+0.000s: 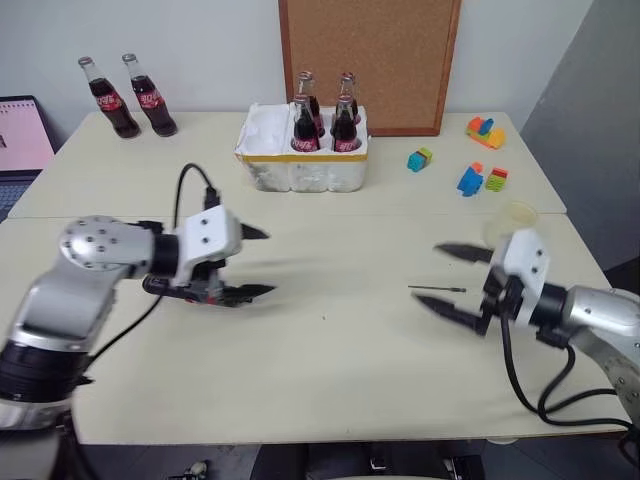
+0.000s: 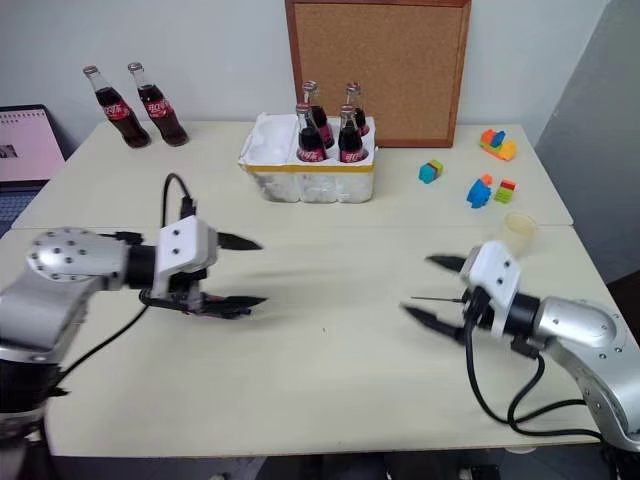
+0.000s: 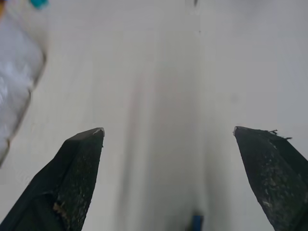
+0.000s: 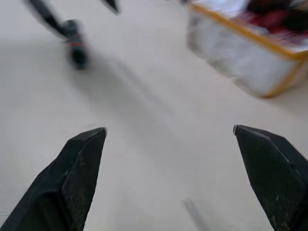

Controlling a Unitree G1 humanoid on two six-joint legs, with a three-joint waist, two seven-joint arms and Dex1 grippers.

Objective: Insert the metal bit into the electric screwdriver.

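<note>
Both grippers, left [image 1: 258, 262] and right [image 1: 455, 280], spread wide, nothing held; metal bit [image 1: 437, 289] flat on table [image 1: 330, 370] by right gripper, electric screwdriver [image 1: 190, 289] under left; best pinched mid-shaft, squarely.

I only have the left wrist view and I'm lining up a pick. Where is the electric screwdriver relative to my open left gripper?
Observer: The electric screwdriver lies on the table right by the finger of the left gripper that is nearer the robot. It is not clamped, and I cannot tell whether they touch.
Operator: And the metal bit?
Observer: The metal bit lies flat on the table over on the robot's right, just ahead of the right gripper, whose jaws stand wide open and hold nothing.
</note>
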